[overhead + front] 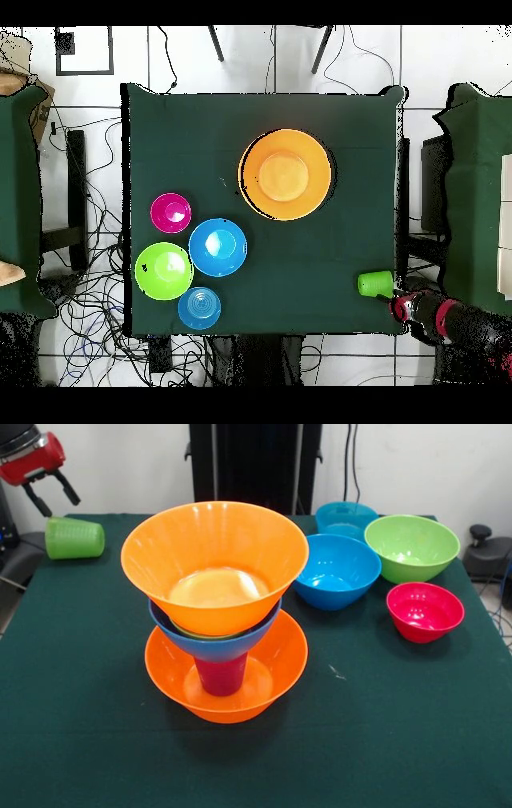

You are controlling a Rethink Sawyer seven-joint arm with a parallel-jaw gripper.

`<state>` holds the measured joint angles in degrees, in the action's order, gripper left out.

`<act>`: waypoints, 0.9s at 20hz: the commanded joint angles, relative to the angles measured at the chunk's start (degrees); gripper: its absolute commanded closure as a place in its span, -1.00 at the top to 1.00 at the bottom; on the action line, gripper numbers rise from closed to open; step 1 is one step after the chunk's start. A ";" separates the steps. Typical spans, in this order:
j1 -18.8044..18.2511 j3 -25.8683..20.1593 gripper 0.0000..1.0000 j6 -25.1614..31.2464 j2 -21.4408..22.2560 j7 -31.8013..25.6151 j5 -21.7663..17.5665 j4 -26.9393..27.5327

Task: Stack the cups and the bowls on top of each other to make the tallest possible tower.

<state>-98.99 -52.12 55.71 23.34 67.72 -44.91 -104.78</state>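
Observation:
The tower stands mid-table: a large orange bowl at the bottom, the purple-magenta cup upright in it, a blue bowl on the cup, and a second orange bowl on top. From overhead only the top orange bowl shows. The light green cup lies on its side at the table's far left corner, also seen overhead. My gripper hangs open and empty just above that cup, not touching it; overhead it is beside the cup at the table edge.
Right of the tower stand a blue bowl, a teal-blue bowl, a lime green bowl and a small red-pink bowl. Overhead they cluster at the lower left: red-pink, blue, lime, teal.

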 commanded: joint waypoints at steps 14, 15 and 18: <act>3.22 1.20 1.00 0.37 0.21 -13.50 -2.62 2.66; 3.20 1.22 1.00 0.36 0.20 -13.52 -2.65 2.66; 3.12 1.22 1.00 0.14 0.28 -13.20 -2.62 2.43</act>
<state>-99.00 -52.12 55.70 23.58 67.72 -44.94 -104.77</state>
